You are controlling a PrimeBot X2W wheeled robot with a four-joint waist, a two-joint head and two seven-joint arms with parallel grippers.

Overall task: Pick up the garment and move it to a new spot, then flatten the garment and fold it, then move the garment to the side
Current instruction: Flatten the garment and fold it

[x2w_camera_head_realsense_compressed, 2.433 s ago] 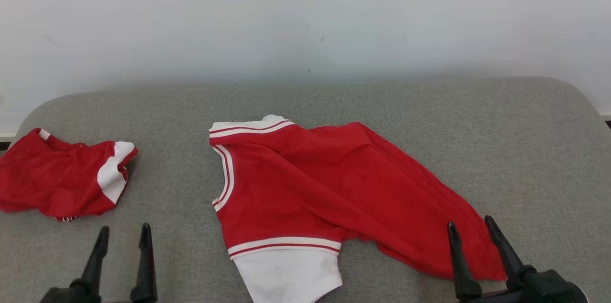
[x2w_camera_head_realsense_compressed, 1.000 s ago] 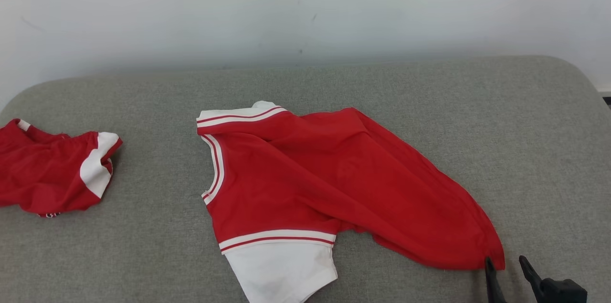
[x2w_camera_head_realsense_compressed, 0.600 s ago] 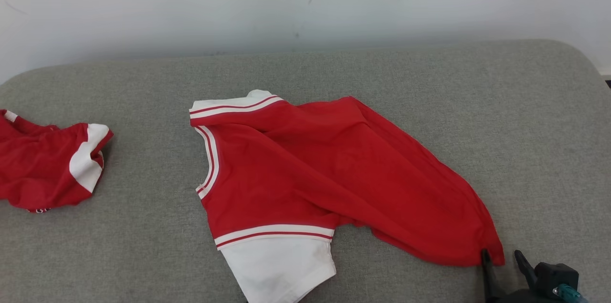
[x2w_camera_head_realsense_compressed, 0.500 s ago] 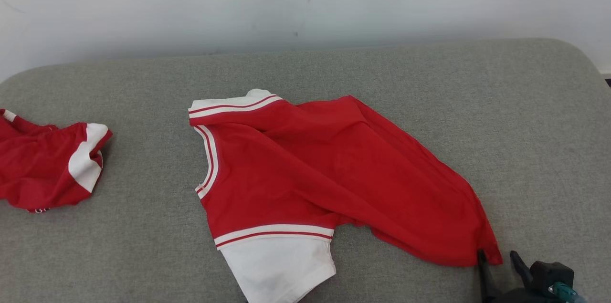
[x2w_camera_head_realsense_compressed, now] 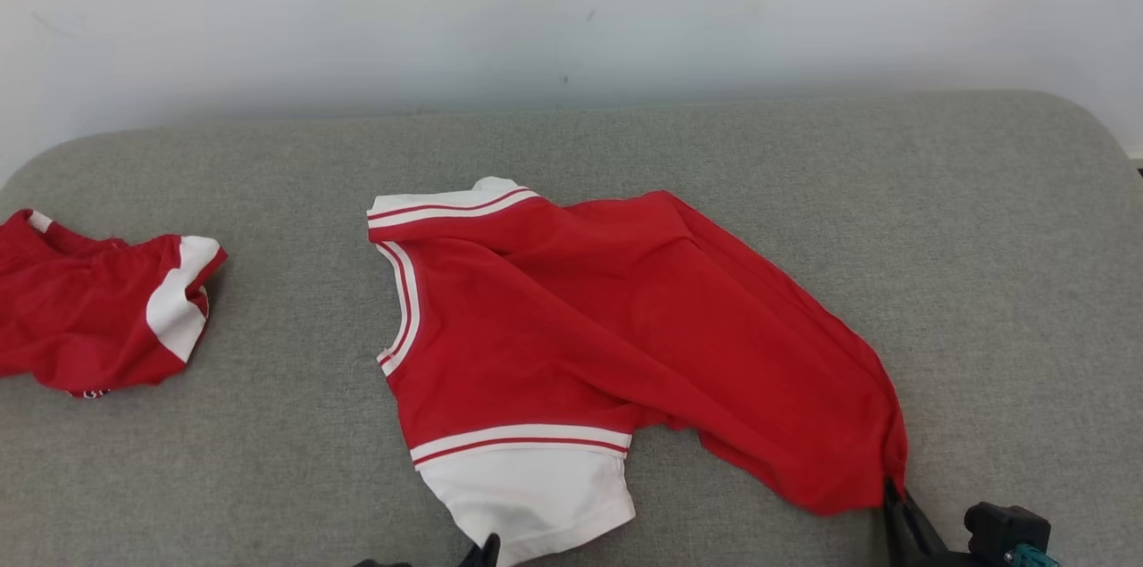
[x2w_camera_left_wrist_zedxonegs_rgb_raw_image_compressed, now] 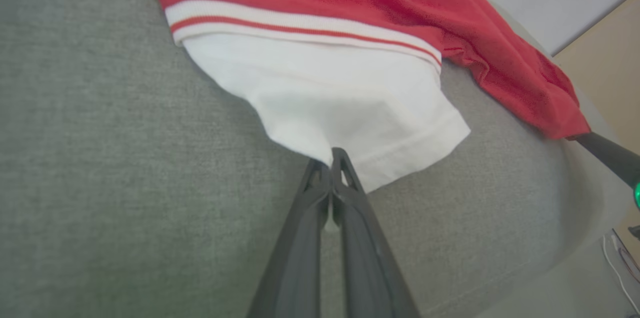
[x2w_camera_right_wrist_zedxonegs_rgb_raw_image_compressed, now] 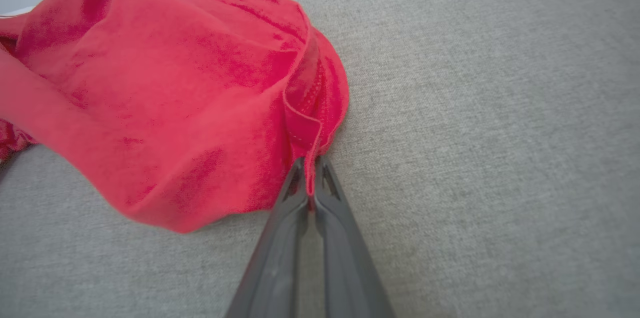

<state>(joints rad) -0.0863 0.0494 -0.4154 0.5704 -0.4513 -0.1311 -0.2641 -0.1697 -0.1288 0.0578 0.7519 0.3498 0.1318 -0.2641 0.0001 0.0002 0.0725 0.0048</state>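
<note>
The garment (x2w_camera_head_realsense_compressed: 607, 326) is a red jersey with white sleeves and striped trim, lying rumpled across the middle of the grey cushion. My left gripper (x2w_camera_left_wrist_zedxonegs_rgb_raw_image_compressed: 331, 157) is shut on the edge of its white sleeve (x2w_camera_left_wrist_zedxonegs_rgb_raw_image_compressed: 350, 107); the tip of this gripper (x2w_camera_head_realsense_compressed: 489, 549) shows at the bottom of the head view. My right gripper (x2w_camera_right_wrist_zedxonegs_rgb_raw_image_compressed: 311, 170) is shut on the garment's red hem corner (x2w_camera_right_wrist_zedxonegs_rgb_raw_image_compressed: 305, 127) at the lower right, where its finger (x2w_camera_head_realsense_compressed: 897, 513) meets the cloth.
A second red and white garment (x2w_camera_head_realsense_compressed: 98, 317) lies bunched at the left edge of the grey cushion (x2w_camera_head_realsense_compressed: 982, 237). A pale wall stands behind. The cushion's rounded right edge and beige floor (x2w_camera_left_wrist_zedxonegs_rgb_raw_image_compressed: 605, 52) show in the left wrist view.
Both grippers have shut on the garment: the left on the white sleeve, the right on the red hem corner, which is now pinched. The head camera has shifted a little.
</note>
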